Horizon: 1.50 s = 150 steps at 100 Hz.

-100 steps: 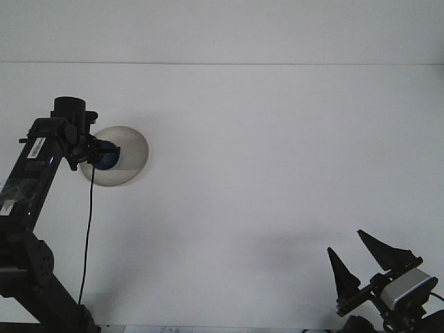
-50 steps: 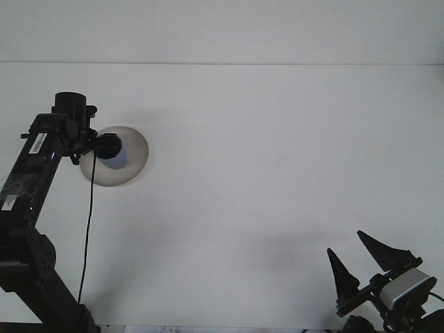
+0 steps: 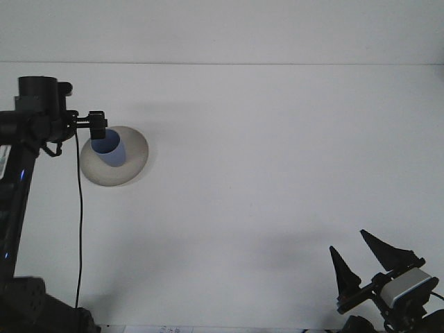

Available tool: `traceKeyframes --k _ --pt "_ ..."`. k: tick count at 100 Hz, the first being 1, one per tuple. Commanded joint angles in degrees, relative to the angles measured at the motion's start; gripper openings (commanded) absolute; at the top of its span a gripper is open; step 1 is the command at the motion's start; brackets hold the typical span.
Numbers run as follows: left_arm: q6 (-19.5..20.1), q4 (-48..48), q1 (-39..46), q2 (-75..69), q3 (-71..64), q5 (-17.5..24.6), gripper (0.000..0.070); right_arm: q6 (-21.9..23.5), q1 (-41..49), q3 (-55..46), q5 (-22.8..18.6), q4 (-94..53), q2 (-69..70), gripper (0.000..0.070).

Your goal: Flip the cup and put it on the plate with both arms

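Note:
A light blue cup point(image 3: 109, 152) stands mouth-up on the grey round plate point(image 3: 132, 170) at the table's left side. My left gripper point(image 3: 98, 126) hovers just above the cup's rim, with its arm raised along the left edge of the view. Whether it still touches the rim is unclear from this angle. My right gripper point(image 3: 346, 240) rests low at the bottom right corner, far from the plate, open with nothing between its two black fingers.
A black cable point(image 3: 78, 229) hangs down from the left arm in front of the table. The white table point(image 3: 277, 152) stretches wide between the plate and the right arm, ending at a back edge near the wall.
The left arm has risen. The cup, earlier covered by the gripper, now shows almost in full on the plate. The right arm has stayed put.

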Motion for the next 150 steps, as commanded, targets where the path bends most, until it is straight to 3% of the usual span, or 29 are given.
traceKeyframes --k 1,17,33,49,59,82,86,89,95,97,150 --pt "-1.2 0.2 -0.6 -5.5 1.6 3.1 0.058 0.2 0.6 0.1 2.6 0.3 0.0 0.0505" --pt "-1.6 1.9 -4.5 -19.6 -2.6 7.4 0.058 0.1 0.6 0.1 7.3 0.0 0.0 0.0505" --pt "-1.9 9.0 -10.6 -36.1 -18.7 7.4 0.0579 0.1 0.6 0.1 7.5 -3.6 0.0 0.0505" --pt "-8.3 18.0 -15.8 -54.4 -41.6 7.3 0.0579 0.1 0.6 -1.1 7.6 -5.5 0.0 0.0505" --pt "-10.3 20.7 -16.8 -63.9 -53.2 7.3 0.058 0.2 0.6 -2.2 7.0 -5.4 0.0 0.0505" --pt "-10.8 20.5 -16.9 -74.8 -64.0 7.3 0.0577 0.5 0.6 -2.9 7.0 -5.5 0.0 0.0504" --pt "-10.8 20.3 -16.9 -75.3 -64.0 7.3 0.0531 0.6 0.6 -2.9 7.0 -5.5 0.0 0.0481" --pt "-10.8 20.3 -16.9 -75.5 -64.0 7.3 0.0444 0.8 0.6 -2.9 7.0 -5.5 0.0 0.039" --pt "-10.8 20.1 -16.9 -75.5 -64.0 7.3 0.0149 0.9 0.6 -2.9 7.0 -5.5 0.0 0.0101" --pt "-10.8 20.0 -16.9 -75.5 -64.0 7.3 0.0005 0.8 0.6 -2.9 7.0 -5.5 0.0 0.0" --pt "-11.2 21.2 -16.9 -75.6 -64.0 7.3 0.0016 0.8 0.6 -2.8 7.1 -5.4 0.0 0.0006"
